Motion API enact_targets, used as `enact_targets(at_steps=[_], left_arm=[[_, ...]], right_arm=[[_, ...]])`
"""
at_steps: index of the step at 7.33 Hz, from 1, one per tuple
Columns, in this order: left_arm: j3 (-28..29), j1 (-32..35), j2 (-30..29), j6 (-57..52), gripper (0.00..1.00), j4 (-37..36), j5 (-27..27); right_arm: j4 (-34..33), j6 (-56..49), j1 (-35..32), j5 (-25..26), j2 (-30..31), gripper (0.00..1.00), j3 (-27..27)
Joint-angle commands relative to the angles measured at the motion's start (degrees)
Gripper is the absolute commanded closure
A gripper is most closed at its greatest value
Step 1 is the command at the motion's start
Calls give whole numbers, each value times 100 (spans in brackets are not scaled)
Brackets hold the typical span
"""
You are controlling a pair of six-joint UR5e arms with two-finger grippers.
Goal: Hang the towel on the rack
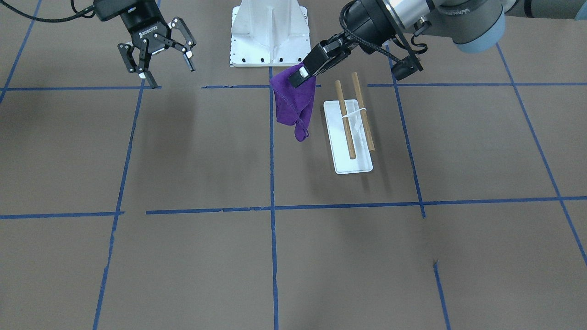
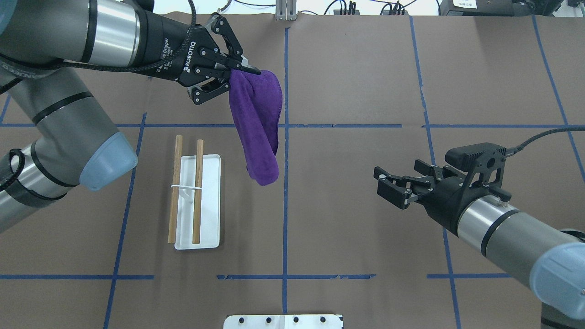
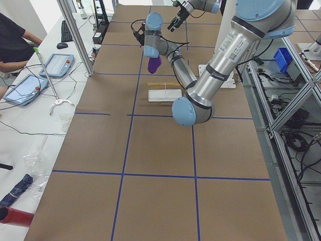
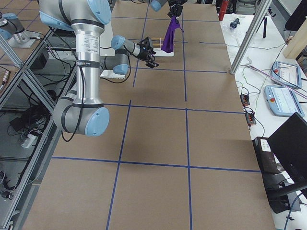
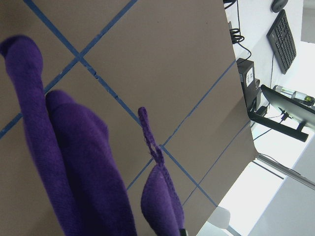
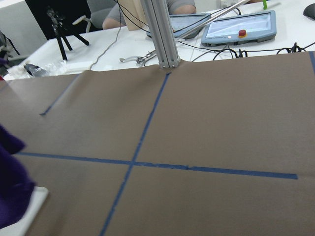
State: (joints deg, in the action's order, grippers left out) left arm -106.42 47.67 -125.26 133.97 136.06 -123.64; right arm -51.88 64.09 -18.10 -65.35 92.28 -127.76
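The brown worktop (image 2: 347, 219) is divided by blue tape lines (image 2: 285, 183) into large squares. The left arm (image 2: 55, 114) comes in from the left side and reaches to the far middle. The right arm (image 2: 502, 233) stays low on the right side. A wide stretch of worktop lies between the two.

The white pedestal (image 1: 269, 32) shows only in part in the front-facing view; overhead only its edge with bolt holes is seen.

The purple towel (image 2: 256, 132) hangs from the left claw (image 2: 244, 73), which is closed on the towel's top edge. The cloth falls long and folded, and its lower end is free. In the side views it hangs in the air above the worktop.

The rack (image 2: 185, 187) stands left of the towel and nearer to the robot, apart from it — a strip of brown shows between them. Its white tray base (image 2: 211, 201) lies with the long side running near to far, and the two wooden dowels (image 2: 198, 205) run the same way, the left one past the tray's edge.

The right claw (image 2: 386, 185) is spread wide and holds nothing, well apart from rack and towel.

The left wrist view shows the towel's folds and stitched hem closely, but not the rack. The right wrist view has a purple piece and a corner of the white tray at its left edge.
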Motion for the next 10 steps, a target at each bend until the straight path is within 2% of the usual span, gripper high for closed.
enact_targets(at_steps=[1,2,4,5,6,7,8,10], left_arm=[[-212,-396,54,-2,100,-9,627],[-300,-720,63,-2,100,-27,1083],[-371,-1503,72,-20,100,-36,2286],[-388,-1793,72,-28,100,-149,2787],[-597,-2074,89,-72,100,-602,3419],[-1026,-2321,394,-516,100,-1138,4008],[-1169,-2567,553,-634,100,-1352,4684],[-1240,-2875,1018,-635,100,-1511,5495]], right_arm=[[-15,-649,-1042,-1386,27,0,627],[-111,-1026,-1586,-2202,62,0,803],[-217,-2185,-3078,-4203,237,0,1224],[-287,-2817,-4025,-5449,238,0,1688],[-566,-3562,-4826,-6436,238,0,2093],[-1065,-4310,-5287,-6846,255,0,2228],[-1749,-4796,-5500,-6903,255,0,2177],[-2979,-5806,-5800,-6860,264,0,2176]])
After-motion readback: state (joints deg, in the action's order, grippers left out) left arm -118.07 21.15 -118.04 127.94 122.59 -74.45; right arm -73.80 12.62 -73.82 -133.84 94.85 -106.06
